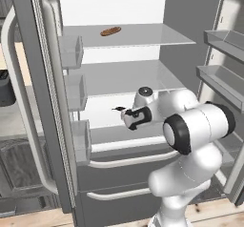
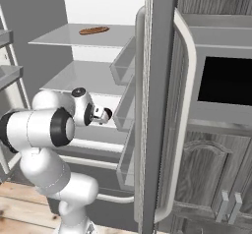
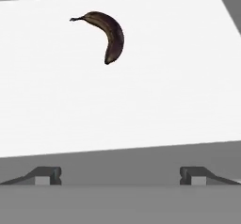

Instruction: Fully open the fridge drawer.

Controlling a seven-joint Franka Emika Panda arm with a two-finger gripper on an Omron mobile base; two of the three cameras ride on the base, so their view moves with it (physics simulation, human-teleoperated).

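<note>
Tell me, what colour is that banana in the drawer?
Dark brown, nearly black. The banana shows best in the hand view.

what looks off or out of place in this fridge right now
The banana lying in the white inside of the fridge drawer is dark brown all over, like overripe fruit. Nothing looks spilled or broken. The gripper is open over the drawer's front edge.

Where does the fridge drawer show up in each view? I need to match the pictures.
Left base view: the fridge drawer sits low centre, below the shelves, left of the arm.
Right base view: lower left, beside the arm.
Hand view: its white inside spreads across the middle.
Shared landmark: the gripper just above it.
</note>
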